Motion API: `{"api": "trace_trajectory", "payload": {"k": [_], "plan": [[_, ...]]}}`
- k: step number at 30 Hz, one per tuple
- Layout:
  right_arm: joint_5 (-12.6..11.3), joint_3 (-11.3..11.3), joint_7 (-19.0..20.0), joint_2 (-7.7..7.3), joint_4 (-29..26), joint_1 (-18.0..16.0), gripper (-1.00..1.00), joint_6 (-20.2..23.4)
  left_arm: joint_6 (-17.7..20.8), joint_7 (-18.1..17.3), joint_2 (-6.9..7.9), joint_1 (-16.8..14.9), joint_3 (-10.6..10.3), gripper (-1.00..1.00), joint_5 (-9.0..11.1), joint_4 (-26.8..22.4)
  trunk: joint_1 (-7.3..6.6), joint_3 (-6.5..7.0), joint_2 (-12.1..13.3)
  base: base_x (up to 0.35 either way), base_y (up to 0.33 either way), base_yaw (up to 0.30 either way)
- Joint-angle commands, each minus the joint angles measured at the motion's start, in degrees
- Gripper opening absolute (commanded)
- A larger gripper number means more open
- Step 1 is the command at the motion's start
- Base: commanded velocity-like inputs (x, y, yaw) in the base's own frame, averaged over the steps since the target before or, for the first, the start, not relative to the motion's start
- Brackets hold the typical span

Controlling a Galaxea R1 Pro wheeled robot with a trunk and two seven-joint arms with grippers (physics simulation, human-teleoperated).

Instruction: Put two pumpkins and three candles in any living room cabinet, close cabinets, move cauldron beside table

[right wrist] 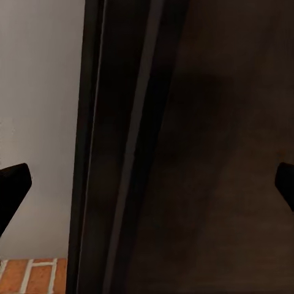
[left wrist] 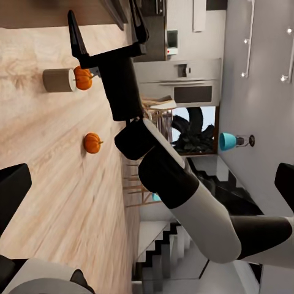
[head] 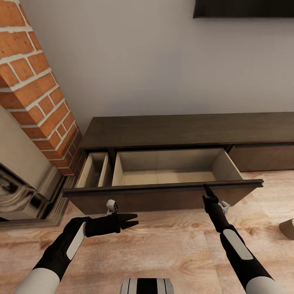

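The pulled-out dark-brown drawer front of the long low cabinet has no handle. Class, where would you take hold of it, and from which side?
Grip the top edge of the dark-brown drawer front, coming from above on the room side. It is a flat, handle-less panel, so only that thin upper lip, standing clear above the open light-wood drawer interior, offers purchase. The right gripper is already at that lip.

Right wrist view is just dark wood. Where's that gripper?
Observer: Right gripper is open, at the top edge of the pulled-out drawer front.
Operator: Anything loaded?
Observer: Nothing visible in the part of the drawer's inside that shows.
Operator: Pumpkins?
Observer: Both pumpkins are on the floor, one right beside a candle.
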Motion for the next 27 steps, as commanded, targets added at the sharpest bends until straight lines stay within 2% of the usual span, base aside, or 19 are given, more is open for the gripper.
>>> {"api": "trace_trajectory", "payload": {"k": [1,5,7,12,18,21,27], "plan": [[-0.6,0.0,0.2,0.00,0.0,0.0,1.00,0.3,0.4,0.0,0.05,0.0,-0.1,1.00,0.2,0.0,-0.01,-0.04,0.0,0.000,0.000,0.000],[-0.6,0.1,0.9,-0.12,0.0,0.0,1.00,0.4,0.4,0.0,0.05,0.0,-0.1,1.00,0.2,0.1,-0.01,-0.04,0.0,0.000,0.000,0.000],[-0.6,0.1,1.6,-0.15,-0.2,0.2,1.00,0.4,0.4,-0.1,0.05,0.0,-0.1,1.00,0.2,0.0,-0.06,0.41,0.0,0.000,0.000,0.000],[-0.6,0.1,5.3,-0.13,-0.2,0.3,1.00,0.4,0.4,0.0,0.05,0.0,-0.1,1.00,0.2,0.0,-0.11,0.85,0.0,0.000,0.000,0.000],[-0.7,0.1,5.7,-0.22,-0.1,0.3,1.00,1.1,0.4,-0.1,0.05,0.0,-0.1,1.00,0.2,0.0,-0.11,0.85,0.0,0.000,0.000,0.000],[-0.7,0.1,5.4,-0.20,0.0,0.3,1.00,2.9,0.4,-0.1,0.05,0.0,-0.1,1.00,0.2,0.1,-0.11,0.85,0.0,0.000,0.000,0.000],[-0.7,0.0,5.1,-0.20,0.6,0.3,1.00,10.8,0.4,-0.1,0.05,0.0,-0.1,1.00,0.2,0.1,-0.11,0.85,0.0,0.000,0.000,0.000]]}}
